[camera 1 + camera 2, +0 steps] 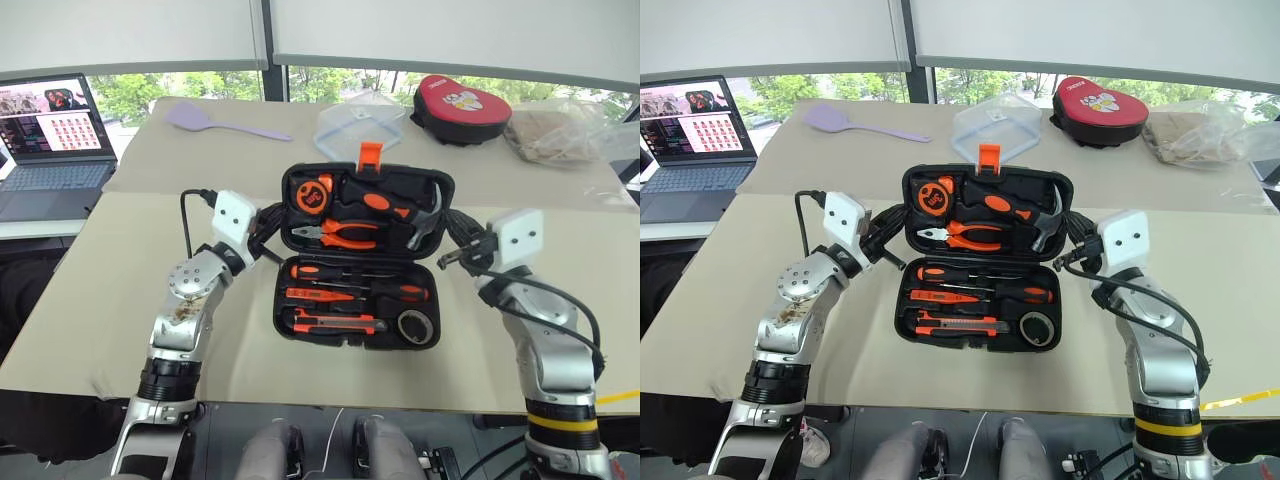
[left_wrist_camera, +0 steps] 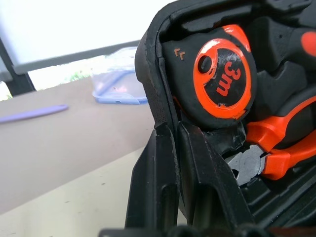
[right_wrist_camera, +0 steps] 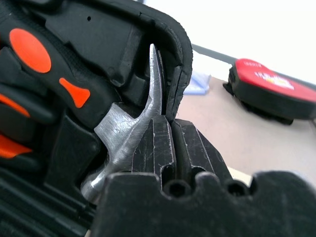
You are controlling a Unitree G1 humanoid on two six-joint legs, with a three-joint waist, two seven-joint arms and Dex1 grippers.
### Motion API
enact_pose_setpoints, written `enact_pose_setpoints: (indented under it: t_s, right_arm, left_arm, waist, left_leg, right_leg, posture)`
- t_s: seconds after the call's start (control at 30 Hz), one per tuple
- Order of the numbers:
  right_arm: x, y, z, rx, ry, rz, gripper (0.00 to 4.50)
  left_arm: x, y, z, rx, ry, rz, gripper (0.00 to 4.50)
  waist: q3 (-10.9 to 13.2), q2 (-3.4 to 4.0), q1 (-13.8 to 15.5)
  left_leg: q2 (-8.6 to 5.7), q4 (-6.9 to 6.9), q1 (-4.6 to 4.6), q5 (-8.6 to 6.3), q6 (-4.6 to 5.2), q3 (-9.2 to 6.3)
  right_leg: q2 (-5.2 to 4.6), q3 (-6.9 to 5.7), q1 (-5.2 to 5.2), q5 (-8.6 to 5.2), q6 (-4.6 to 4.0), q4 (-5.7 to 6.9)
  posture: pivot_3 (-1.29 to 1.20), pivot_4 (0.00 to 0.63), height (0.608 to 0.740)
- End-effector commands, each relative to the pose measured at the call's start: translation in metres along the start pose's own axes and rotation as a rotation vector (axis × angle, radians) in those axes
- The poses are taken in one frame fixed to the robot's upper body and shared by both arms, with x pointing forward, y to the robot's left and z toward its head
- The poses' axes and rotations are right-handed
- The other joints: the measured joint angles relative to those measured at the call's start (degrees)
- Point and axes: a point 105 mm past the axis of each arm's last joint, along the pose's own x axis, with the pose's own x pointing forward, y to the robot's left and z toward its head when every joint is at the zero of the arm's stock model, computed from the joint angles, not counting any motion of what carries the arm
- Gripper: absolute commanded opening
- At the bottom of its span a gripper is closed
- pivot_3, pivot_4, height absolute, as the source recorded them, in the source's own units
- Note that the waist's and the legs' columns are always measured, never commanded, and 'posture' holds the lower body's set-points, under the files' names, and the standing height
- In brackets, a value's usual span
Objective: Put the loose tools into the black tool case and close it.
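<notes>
Screwdrivers (image 1: 355,282), knife (image 1: 335,322), tape (image 1: 415,326) fill open case (image 1: 284,300).

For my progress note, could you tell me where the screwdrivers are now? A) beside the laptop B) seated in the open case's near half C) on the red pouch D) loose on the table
B: the screwdrivers lie in recesses of the open case.

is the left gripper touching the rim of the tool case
Touching. In the left wrist view the shut left gripper presses its fingertips against the tool case rim beside the tape measure.
</notes>
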Motion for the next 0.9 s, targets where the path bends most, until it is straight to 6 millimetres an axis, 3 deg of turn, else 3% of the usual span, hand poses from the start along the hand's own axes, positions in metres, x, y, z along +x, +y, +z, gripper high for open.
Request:
enact_pose_setpoints:
  t_s: [0.03,0.1,0.13,0.27,0.43,0.53,0.57,0.6,0.8,0.9]
  right_arm:
    - [-0.018,0.000,0.023,-0.104,-0.090,0.011,0.01]
    - [-0.025,0.002,0.023,-0.094,-0.082,0.022,0.01]
    - [-0.030,0.004,0.025,-0.079,-0.082,0.031,0.00]
    - [-0.058,0.028,0.036,-0.164,-0.110,0.166,1.27]
    - [-0.105,0.057,0.022,-0.146,0.001,0.333,3.02]
    - [-0.125,0.049,0.012,-0.103,0.101,0.324,3.98]
    - [-0.123,0.044,0.009,-0.079,0.126,0.297,4.35]
    - [-0.119,0.039,0.007,-0.059,0.142,0.272,4.44]
    - [-0.062,-0.004,-0.002,0.147,0.203,0.090,4.44]
    - [-0.036,-0.016,-0.005,0.229,0.241,0.057,4.44]
  left_arm:
    - [-0.017,0.014,0.022,0.065,-0.067,0.069,0.00]
    - [-0.026,0.014,0.020,0.048,-0.048,0.079,0.00]
    - [-0.031,0.013,0.019,0.038,-0.039,0.078,0.36]
    - [-0.055,0.005,0.015,0.005,0.012,0.058,1.66]
    - [-0.104,-0.005,-0.005,-0.004,0.149,0.043,3.47]
    - [-0.138,-0.001,-0.021,-0.025,0.265,0.064,4.48]
    - [-0.138,0.002,-0.024,-0.048,0.281,0.076,4.50]
    - [-0.135,0.004,-0.025,-0.073,0.281,0.087,4.50]
    - [-0.084,0.020,-0.022,-0.303,0.287,0.081,4.50]
    - [-0.058,0.026,-0.022,-0.385,0.323,0.054,4.50]
  waist:
    - [0.00,0.00,0.03]
    - [0.00,0.00,0.03]
    - [0.00,0.00,0.03]
    - [-0.02,0.02,0.06]
    - [-0.06,-0.03,0.50]
    - [-0.08,-0.04,0.76]
    - [-0.08,-0.08,0.87]
    - [-0.09,-0.10,1.04]
    - [-0.14,-0.21,1.78]
    - [-0.18,-0.26,1.67]
  left_leg:
    - [0.00,0.00,-0.01,0.00,0.00,0.00]
    - [0.01,0.00,0.08,0.00,0.00,0.01]
    - [0.02,-0.01,0.16,0.00,0.00,0.01]
    - [0.10,-0.06,0.46,-0.02,-0.02,-0.01]
    - [0.30,-0.06,1.05,-0.20,-0.09,-0.13]
    - [0.31,-0.05,1.11,-0.51,-0.39,-0.09]
    - [0.38,-0.05,1.19,-0.56,-0.43,-0.09]
    - [0.41,-0.02,1.20,-0.61,-0.46,-0.09]
    - [0.51,0.11,1.34,-0.65,-0.38,-0.13]
    - [0.46,0.11,1.16,-0.24,-0.53,-0.05]
  right_leg:
    - [0.00,0.00,0.00,0.00,0.00,0.00]
    - [-0.01,0.04,0.05,0.00,0.00,-0.02]
    - [-0.01,0.05,0.12,0.00,0.00,-0.04]
    - [-0.04,0.15,0.31,-0.12,-0.01,-0.06]
    - [-0.06,0.17,0.96,-0.26,-0.09,-0.07]
    - [-0.12,0.27,0.93,-0.29,-0.13,-0.03]
    - [-0.13,0.29,1.00,-0.31,-0.16,-0.05]
    - [-0.12,0.28,0.98,-0.34,-0.14,-0.04]
    - [-0.14,0.27,0.89,-0.22,-0.36,-0.12]
    - [0.05,0.28,0.91,0.19,-0.55,0.01]
  posture:
    - [0.00,0.150,0.731]
    - [0.00,0.150,0.731]
    - [0.00,0.150,0.731]
    - [0.00,0.150,0.731]
    - [0.00,0.150,0.731]
    - [0.00,0.150,0.731]
    - [0.00,0.150,0.731]
    - [0.00,0.150,0.731]
    - [0.00,0.150,0.731]
    - [0.00,0.150,0.731]
